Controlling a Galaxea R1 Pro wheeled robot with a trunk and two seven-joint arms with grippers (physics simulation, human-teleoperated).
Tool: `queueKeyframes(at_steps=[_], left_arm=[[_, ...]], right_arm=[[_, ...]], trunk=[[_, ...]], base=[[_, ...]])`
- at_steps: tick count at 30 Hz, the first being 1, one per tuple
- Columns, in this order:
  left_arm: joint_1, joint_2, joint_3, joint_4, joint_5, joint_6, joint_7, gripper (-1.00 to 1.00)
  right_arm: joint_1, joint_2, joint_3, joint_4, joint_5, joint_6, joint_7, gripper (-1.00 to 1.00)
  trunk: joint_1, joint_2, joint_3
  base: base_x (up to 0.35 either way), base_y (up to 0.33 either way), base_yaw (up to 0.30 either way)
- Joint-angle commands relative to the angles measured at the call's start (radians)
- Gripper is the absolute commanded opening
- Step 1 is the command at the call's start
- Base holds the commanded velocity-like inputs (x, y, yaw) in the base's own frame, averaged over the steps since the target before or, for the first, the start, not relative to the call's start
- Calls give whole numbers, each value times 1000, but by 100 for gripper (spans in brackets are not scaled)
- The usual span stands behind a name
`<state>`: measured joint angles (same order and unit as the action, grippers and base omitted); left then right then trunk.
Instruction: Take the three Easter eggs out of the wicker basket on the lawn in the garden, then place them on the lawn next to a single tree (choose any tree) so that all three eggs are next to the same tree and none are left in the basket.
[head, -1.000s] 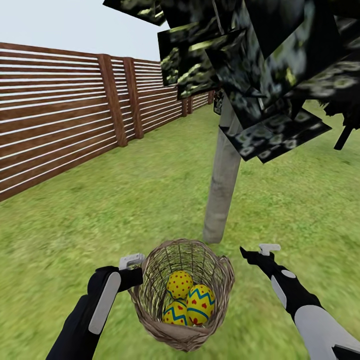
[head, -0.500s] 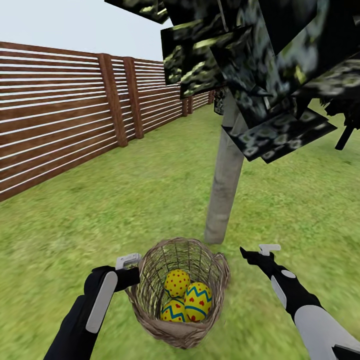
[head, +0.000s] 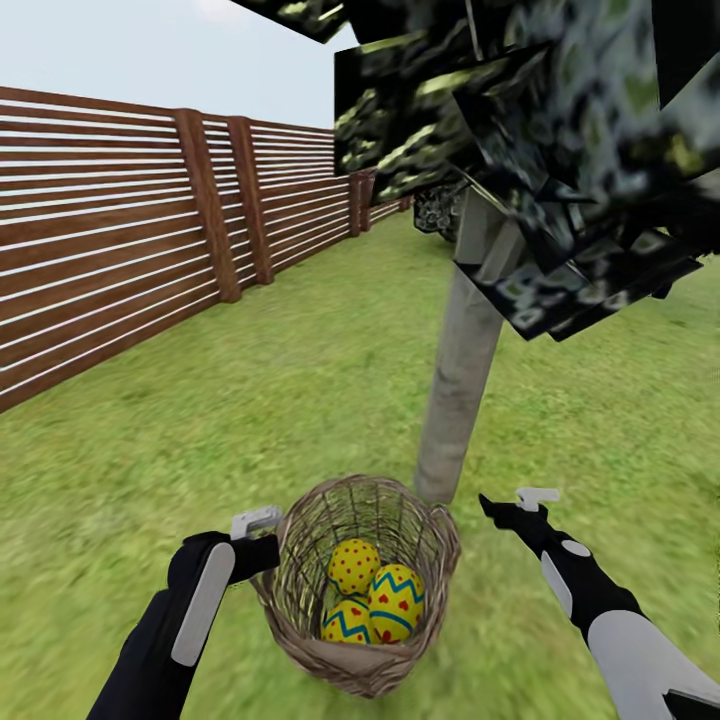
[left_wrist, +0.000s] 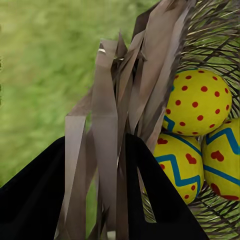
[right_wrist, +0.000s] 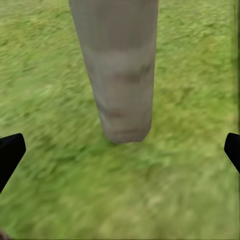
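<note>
Head view: left hand (head: 262, 522) pinches the wicker basket (head: 437, 545) rim beside the tree (head: 455, 400), three Easter eggs (head: 375, 595) inside. Right hand (head: 508, 500) spread, empty. Next, likely: set basket on lawn (head: 250, 400), lift eggs out.

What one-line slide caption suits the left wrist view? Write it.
Left gripper clamped on the brown wicker basket's rim, three yellow patterned Easter eggs inside.
</note>
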<state>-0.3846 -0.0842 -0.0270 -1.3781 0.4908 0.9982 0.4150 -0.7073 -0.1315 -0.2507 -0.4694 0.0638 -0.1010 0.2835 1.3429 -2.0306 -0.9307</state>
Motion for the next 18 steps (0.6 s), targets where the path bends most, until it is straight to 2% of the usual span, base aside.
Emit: queueKeyframes(at_steps=[1, 6, 13, 18], left_arm=[[0, 0, -1, -1, 22, -1, 10, -100], [0, 0, -1, -1, 22, 0, 10, -100], [0, 0, -1, -1, 22, 0, 10, -100], [0, 0, -2, -1, 23, -1, 10, -100]], right_arm=[[-1, 1, -8, 1, 7, -3, 8, 100], [-1, 1, -8, 1, 7, -3, 8, 100], [-1, 1, -9, 0, 7, -3, 8, 100], [0, 1, -9, 1, 7, -11, 7, 100]], trunk=[[0, 0, 0], [0, 0, 4], [0, 0, 5], [0, 0, 5]], base=[[227, 215, -226], [227, 216, -186], [226, 219, -5], [74, 38, 0]])
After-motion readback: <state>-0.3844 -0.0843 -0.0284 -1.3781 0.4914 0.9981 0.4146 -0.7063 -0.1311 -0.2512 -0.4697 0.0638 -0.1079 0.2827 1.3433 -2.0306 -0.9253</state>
